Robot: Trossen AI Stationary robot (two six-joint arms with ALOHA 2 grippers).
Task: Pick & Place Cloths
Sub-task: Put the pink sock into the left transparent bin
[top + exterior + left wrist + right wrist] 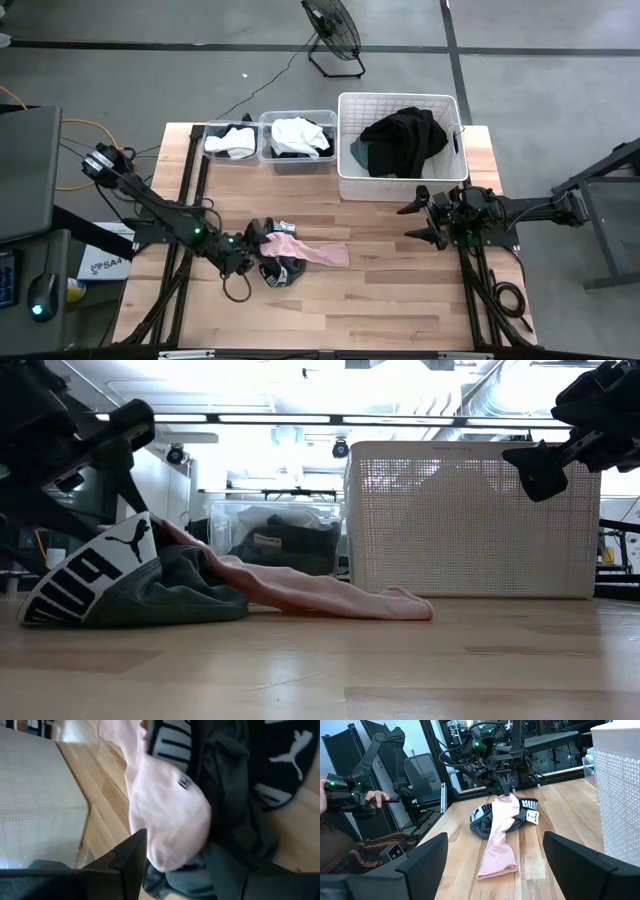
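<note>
Table [400, 300]: left pincer [262, 243] part open at pink cloth [310, 251]; basket [345, 150] beyond.

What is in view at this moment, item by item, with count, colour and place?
Pink cloth: one, pink, table centre-left, one end at the left end effector.
Dark cloth: one, grey-green with a black white-lettered waistband, under the pink one.
Basket: one, white, table back, holding black cloths.
Bins: two, clear, left of the basket, holding white and dark cloths.
Fan: one, black, on the floor.
Person's hands: two, beyond the table.
Left end effector: part open at the pink cloth.
Right end effector: open, near the basket.
</note>
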